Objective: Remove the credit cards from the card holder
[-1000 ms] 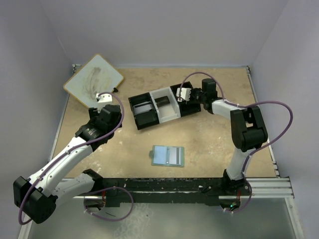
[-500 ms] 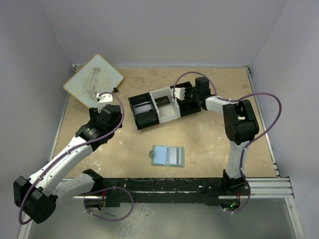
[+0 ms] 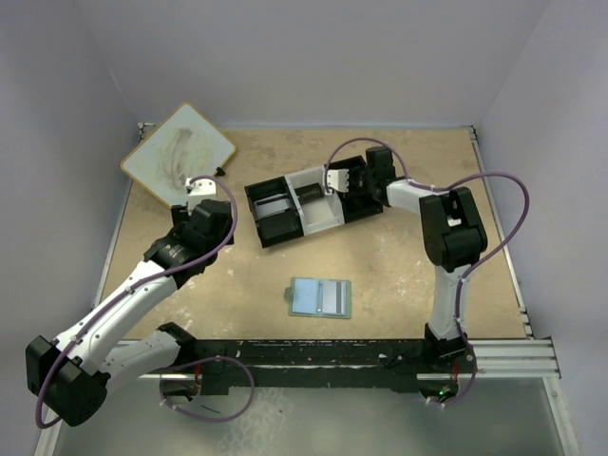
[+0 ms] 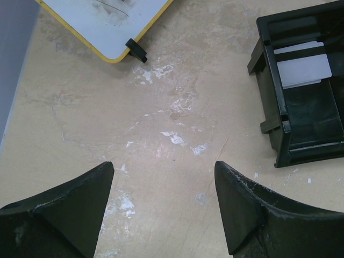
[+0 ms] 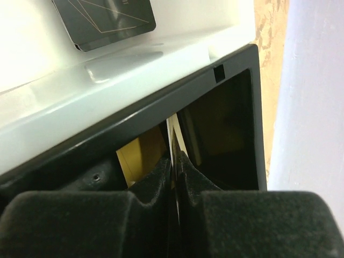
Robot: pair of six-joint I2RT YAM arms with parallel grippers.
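The card holder (image 3: 320, 297) lies open and flat at the table's near middle, its pale-blue pocket panels up. My right gripper (image 3: 347, 190) hangs over the right black compartment of the tray (image 3: 285, 226). In the right wrist view it (image 5: 174, 161) is shut on a thin card (image 5: 172, 131) seen edge-on, with an orange-gold face (image 5: 142, 153) showing beside the left finger. A pale bluish-grey card (image 4: 301, 64) lies in the tray's left black compartment. My left gripper (image 3: 201, 201) is open and empty above bare table, also in its wrist view (image 4: 164, 177).
A dark card (image 5: 105, 19) lies in the tray's white middle compartment (image 3: 318, 204). A yellow-rimmed whiteboard (image 3: 179, 152) leans at the far left, with a small black clip (image 4: 137, 51) at its edge. Walls close in the left, back and right.
My right arm has shifted slightly left, lowering its gripper a little over the right black compartment. The left arm and the card holder have not moved.
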